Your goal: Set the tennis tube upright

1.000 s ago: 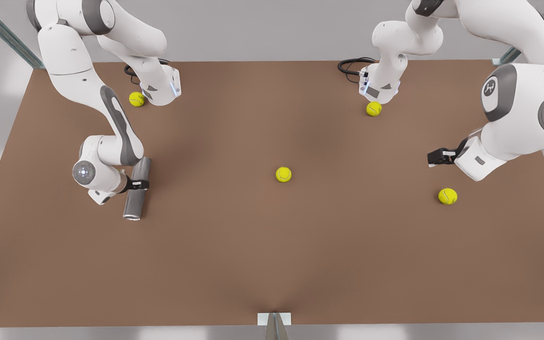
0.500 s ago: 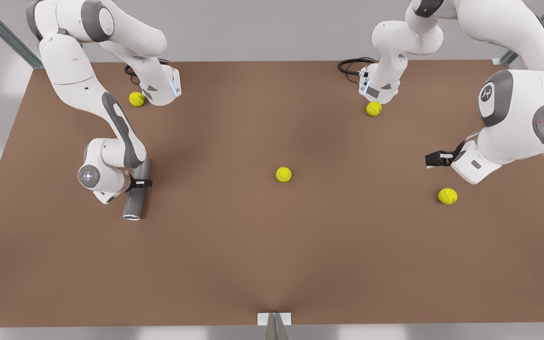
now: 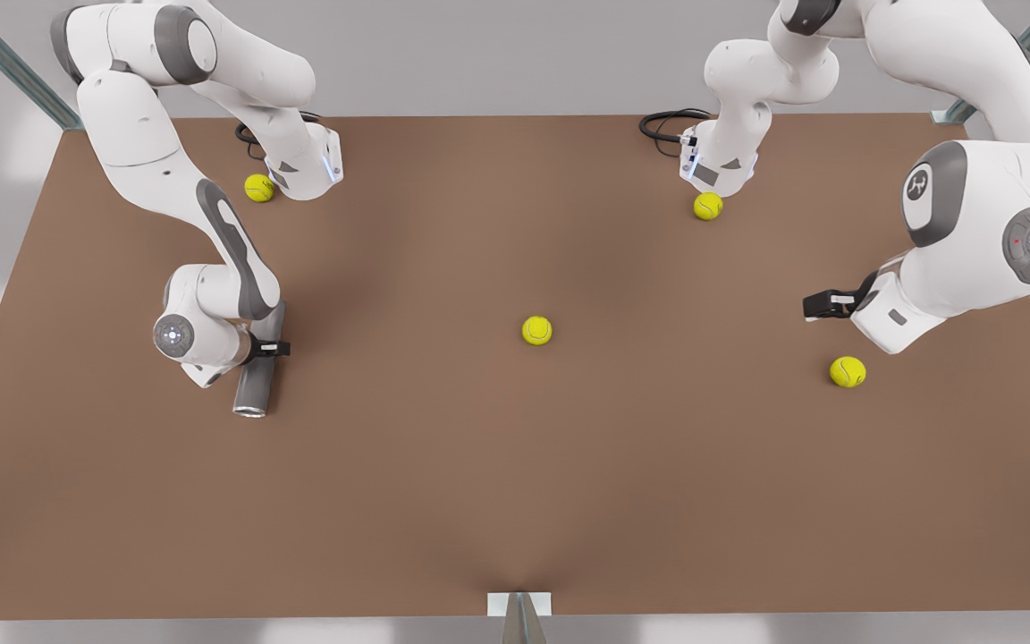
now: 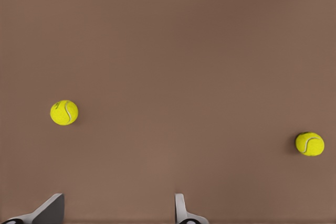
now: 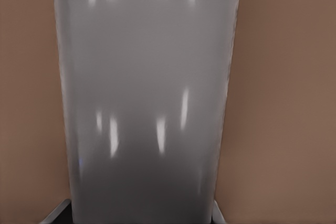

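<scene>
1. Tube point(image 3: 257, 367): the task's thing lies flat on the table point(image 3: 515, 501), toward the front view's left, its silvery rim at the end nearest the camera. It is not upright, so the main part of the job is still undone, as I judge it.
2. Table: brown and wide, it carries the tube and four balls, all well apart from one another.
3. Right gripper point(image 3: 268, 348): it sits across the tube's middle, fingers open on both sides of the grey wall, not yet closed on it; in the right wrist view the tube point(image 5: 147, 98) stands close before the camera with dark finger tips at either side of it. So the grasp is not yet made: closing the fingers, lifting, tilting to vertical and setting down on an end all remain.
4. Left gripper point(image 3: 823, 305): it hangs above the table at the front view's right, waiting, well apart from the tube; its fingers point(image 4: 181, 211) stand apart with nothing between them.
5. Balls: one at mid-table point(image 3: 536, 330), one near the left gripper point(image 3: 848, 371), and two by the arm bases at the far edge point(image 3: 258, 188) point(image 3: 707, 206). None lies near the tube, so I expect no trouble from them when it is stood up.
</scene>
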Controlling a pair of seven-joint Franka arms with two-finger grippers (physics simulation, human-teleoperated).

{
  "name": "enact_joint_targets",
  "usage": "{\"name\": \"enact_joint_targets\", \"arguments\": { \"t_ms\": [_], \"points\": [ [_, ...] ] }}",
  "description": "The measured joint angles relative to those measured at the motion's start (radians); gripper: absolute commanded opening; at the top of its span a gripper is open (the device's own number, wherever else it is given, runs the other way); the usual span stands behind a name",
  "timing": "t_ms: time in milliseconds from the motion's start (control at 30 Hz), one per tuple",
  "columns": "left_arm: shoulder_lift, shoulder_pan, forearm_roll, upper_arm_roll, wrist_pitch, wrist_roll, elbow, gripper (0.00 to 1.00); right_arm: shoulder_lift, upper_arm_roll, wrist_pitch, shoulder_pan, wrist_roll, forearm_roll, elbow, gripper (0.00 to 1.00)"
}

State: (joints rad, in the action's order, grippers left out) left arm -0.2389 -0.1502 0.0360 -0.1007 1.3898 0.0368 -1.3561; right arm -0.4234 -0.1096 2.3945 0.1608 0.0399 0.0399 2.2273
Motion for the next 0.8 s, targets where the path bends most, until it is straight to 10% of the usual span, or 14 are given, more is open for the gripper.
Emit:
{"name": "enact_joint_targets", "arguments": {
  "t_ms": [433,800],
  "points": [
    [-0.002,0.000,0.001,0.000,-0.003,0.001,0.000,1.00,-0.012,0.000,0.013,0.000,0.002,-0.002,-0.002,0.57],
    [-0.001,0.000,0.001,0.000,-0.005,0.005,0.000,1.00,-0.008,-0.001,-0.004,-0.003,0.010,-0.006,-0.012,0.53]
  ]
}}
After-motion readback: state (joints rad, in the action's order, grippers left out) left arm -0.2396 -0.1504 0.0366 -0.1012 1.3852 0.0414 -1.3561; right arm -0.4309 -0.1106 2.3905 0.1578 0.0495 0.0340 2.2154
